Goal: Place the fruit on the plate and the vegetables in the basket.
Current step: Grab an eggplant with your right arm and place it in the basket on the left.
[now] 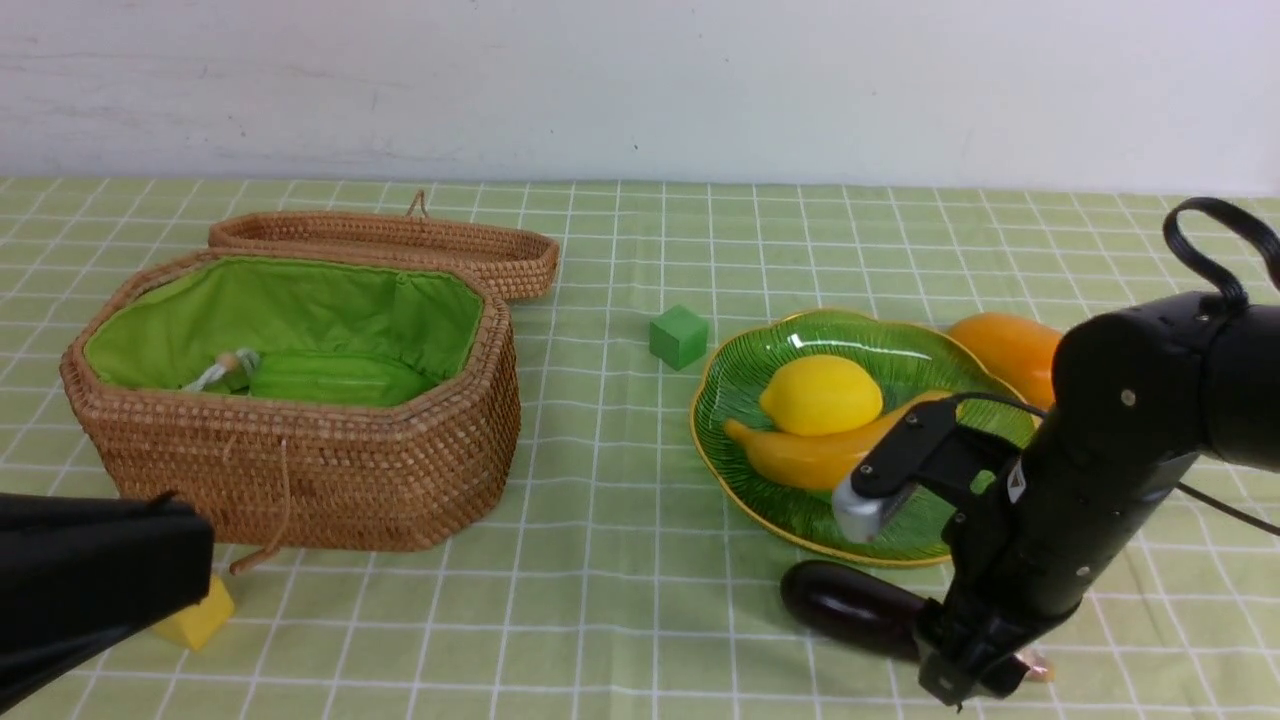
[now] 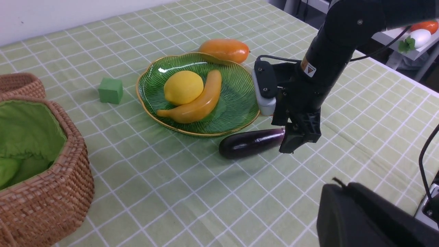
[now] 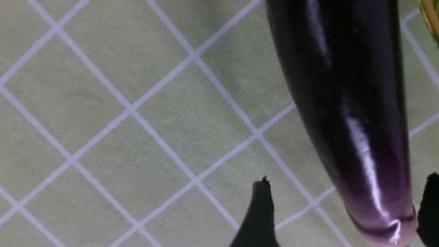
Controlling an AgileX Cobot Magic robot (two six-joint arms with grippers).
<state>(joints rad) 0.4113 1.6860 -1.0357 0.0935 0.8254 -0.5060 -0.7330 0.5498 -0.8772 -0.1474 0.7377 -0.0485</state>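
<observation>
**Q:** Front view first: what do the containers hold?

**A:** The basket [image 1: 300, 470], lid open, holds one green gourd [image 1: 335, 378] on its green lining. The plate [image 1: 740, 385], at 3 o'clock from the basket, holds one lemon [image 1: 820, 394] and one banana [image 1: 800, 458], touching each other.

**Q:** What lies loose on the cloth?

**A:** One mango [image 1: 1005, 345] sits just beside the plate's rim at 1 o'clock. One eggplant [image 1: 850, 605] lies near the rim at 6 o'clock. There are two cubes: a green cube [image 1: 678, 336] at 10 o'clock from the plate and a yellow cube [image 1: 200, 618] at 7 o'clock from the basket.

**Q:** And the grippers?

**A:** The right gripper [image 3: 343, 212] is down at the eggplant's paler end. Its jaws are wide, one either side, not clamping. The left gripper [image 1: 150, 575] is closed, held high at 7 o'clock from the basket.

**Q:** Do the views differ?

**A:** Only the right wrist view shows the gap between one finger [image 3: 260, 216] and the eggplant. The left wrist view shows the mango whole, while the front view has the right arm covering part of it. The yellow cube appears only in the front view.
</observation>
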